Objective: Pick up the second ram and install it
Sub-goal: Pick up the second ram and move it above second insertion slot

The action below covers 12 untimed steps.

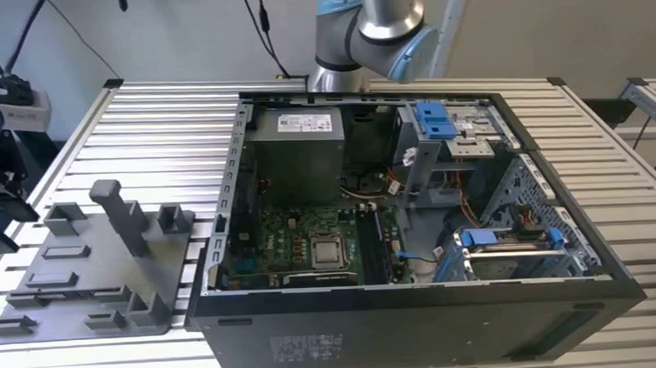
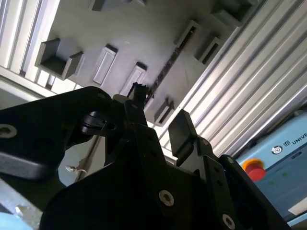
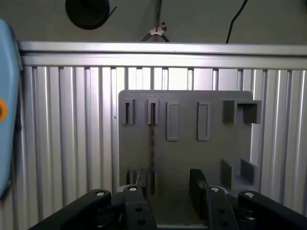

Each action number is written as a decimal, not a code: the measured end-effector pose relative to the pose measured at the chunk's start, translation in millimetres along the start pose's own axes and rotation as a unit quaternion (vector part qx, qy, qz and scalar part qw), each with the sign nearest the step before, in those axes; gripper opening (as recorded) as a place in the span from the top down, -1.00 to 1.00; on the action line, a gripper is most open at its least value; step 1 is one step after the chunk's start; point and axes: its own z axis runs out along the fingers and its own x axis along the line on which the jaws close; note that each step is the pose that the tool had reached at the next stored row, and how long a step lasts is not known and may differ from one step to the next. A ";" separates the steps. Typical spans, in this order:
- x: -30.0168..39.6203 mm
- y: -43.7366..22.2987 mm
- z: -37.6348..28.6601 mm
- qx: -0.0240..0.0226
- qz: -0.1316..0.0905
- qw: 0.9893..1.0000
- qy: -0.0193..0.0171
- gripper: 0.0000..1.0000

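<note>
Black gripper [image 3: 169, 176] fingers [image 3: 197, 188] stand spread apart in the first wrist view, released and clamping nothing. Between them runs the second ram [image 3: 152, 143], seen edge-on as a thin dark strip with brownish flecks along its length. It stands on its long edge in a grey fixture plate [image 3: 211, 158]. The ram lies close beside one finger and well clear of the other; whether it touches the near finger cannot be told. Its far end sits in one of a row of narrow slots along the plate's far edge. The plate also bears shallow rectangular pockets and raised grey blocks.

Exterior view: the plate rests on a ribbed aluminium tabletop [image 1: 140, 117], near the front corner on the exterior view's left. A tall grey post [image 1: 116, 216] rises from it. Just beside the plate, on the exterior view's right, an open black computer case [image 1: 421, 328] shows its green motherboard [image 1: 308, 242]. The silver arm [image 1: 377, 23], with blue joint caps, rises behind the case at the tabletop's far edge. Behind it are a pale wall and hanging black cables [image 1: 263, 23]. In the second wrist view, a blue-grey pendant [image 2: 278, 163] with a red button lies past the tabletop's edge.
</note>
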 end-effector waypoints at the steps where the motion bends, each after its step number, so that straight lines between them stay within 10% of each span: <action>1: 0.0 0.0 0.8 0.000 0.000 1.000 0.000 0.04; 12: 0.7 0.2 17.2 0.000 -0.002 1.000 0.001 0.04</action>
